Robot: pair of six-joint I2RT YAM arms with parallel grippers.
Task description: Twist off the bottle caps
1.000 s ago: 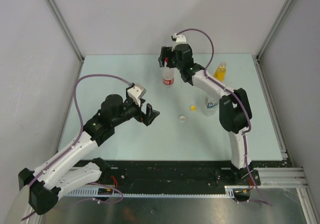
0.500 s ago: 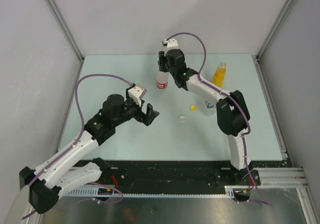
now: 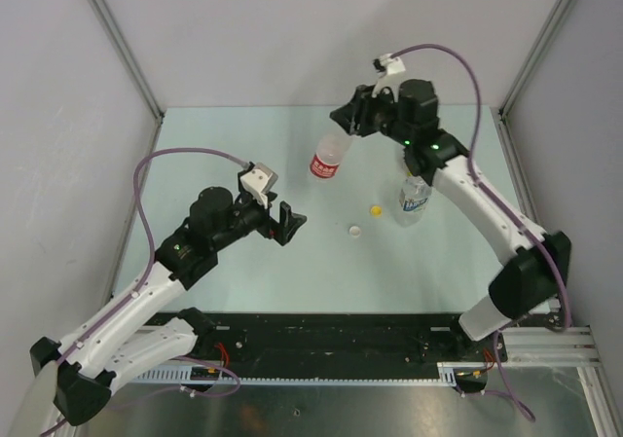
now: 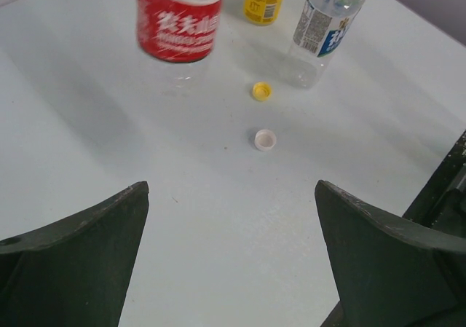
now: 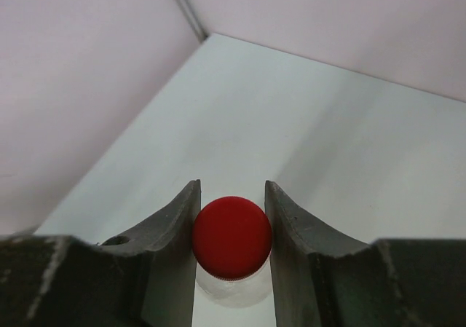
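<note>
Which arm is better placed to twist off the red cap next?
Right. The right gripper is shut on the red cap of the tilted red-label bottle; the left gripper hangs open, apart from that bottle.

Left arm (image 3: 127,306), right arm (image 3: 487,208): white shells, black joints. Purple cable (image 3: 195,151) runs to each wrist. Gripper fingers (image 4: 80,261) dark grey, wedge-shaped.

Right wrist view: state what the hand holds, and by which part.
The right hand grips the red-labelled bottle by its red cap, clamped from both sides. The left hand holds nothing.
</note>
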